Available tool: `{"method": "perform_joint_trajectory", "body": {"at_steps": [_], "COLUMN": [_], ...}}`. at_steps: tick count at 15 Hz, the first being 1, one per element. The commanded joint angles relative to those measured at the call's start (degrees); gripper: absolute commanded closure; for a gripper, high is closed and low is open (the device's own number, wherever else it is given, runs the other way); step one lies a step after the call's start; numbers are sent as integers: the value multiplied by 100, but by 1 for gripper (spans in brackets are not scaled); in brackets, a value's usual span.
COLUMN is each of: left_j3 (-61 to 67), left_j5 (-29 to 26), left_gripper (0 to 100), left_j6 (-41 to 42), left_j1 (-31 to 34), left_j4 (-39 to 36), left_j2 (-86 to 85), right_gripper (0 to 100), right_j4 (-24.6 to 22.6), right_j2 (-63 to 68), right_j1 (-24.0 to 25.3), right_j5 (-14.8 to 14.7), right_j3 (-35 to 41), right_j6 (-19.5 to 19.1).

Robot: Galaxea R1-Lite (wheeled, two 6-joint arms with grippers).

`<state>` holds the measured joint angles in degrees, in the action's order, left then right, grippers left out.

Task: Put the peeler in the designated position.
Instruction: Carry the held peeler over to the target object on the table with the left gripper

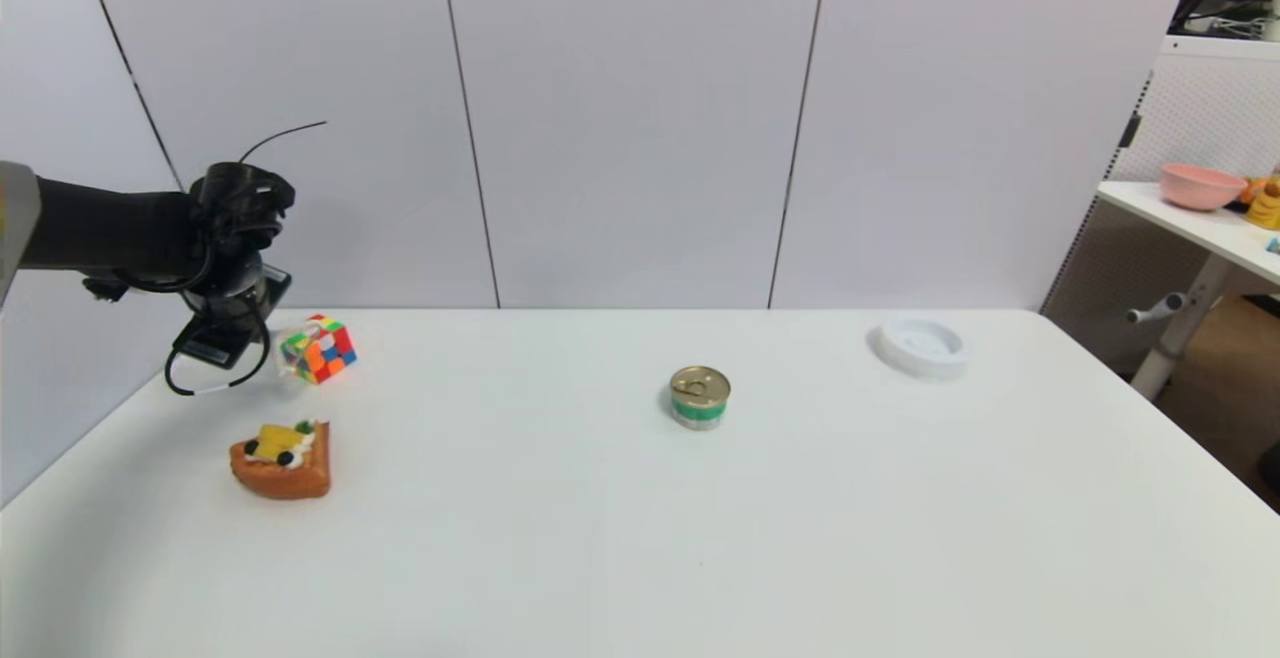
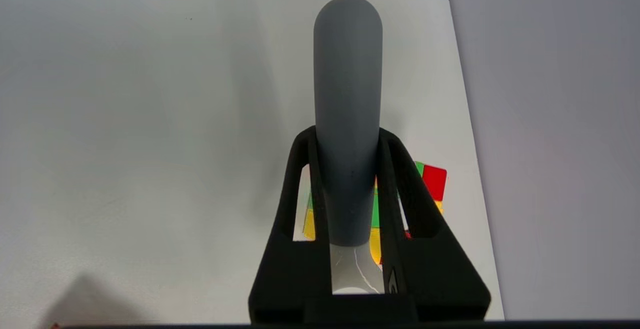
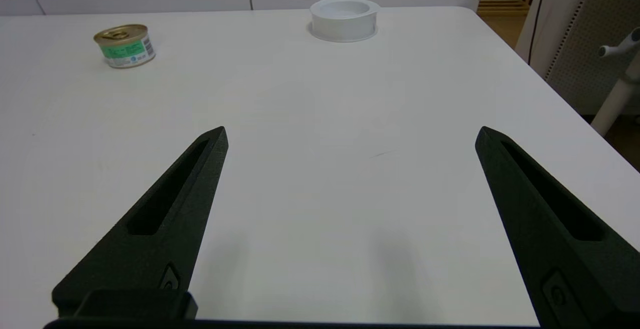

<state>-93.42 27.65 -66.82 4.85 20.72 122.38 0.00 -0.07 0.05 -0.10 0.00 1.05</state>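
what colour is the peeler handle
Plain grey, clearest in the left wrist view: peeler clamped in the left gripper.

Peeler [image 2: 347,119]: grey cylindrical handle with rounded end, clamped between the left tool's [image 2: 348,139] fingers, raised above the surface's [image 2: 125,119] far left corner.

Peeler [image 2: 347,119] head hidden behind left gripper [image 2: 345,141].
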Motion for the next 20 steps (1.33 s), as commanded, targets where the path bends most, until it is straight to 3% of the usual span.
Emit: {"method": "perform_joint_trajectory", "body": {"at_steps": [1,20], "left_j3": [-1,148], "left_j5": [13,21], "left_gripper": [100,100], "left_j6": [-33,-244], "left_j1": [16,7], "left_j4": [11,11], "left_j2": [-4,-39], "right_gripper": [0,0], "right_j4": [0,0], "right_j2": [7,7], "right_j1": [-5,-5], "right_j5": [1,1], "right_j3": [9,9], "right_j6": [1,1]}}
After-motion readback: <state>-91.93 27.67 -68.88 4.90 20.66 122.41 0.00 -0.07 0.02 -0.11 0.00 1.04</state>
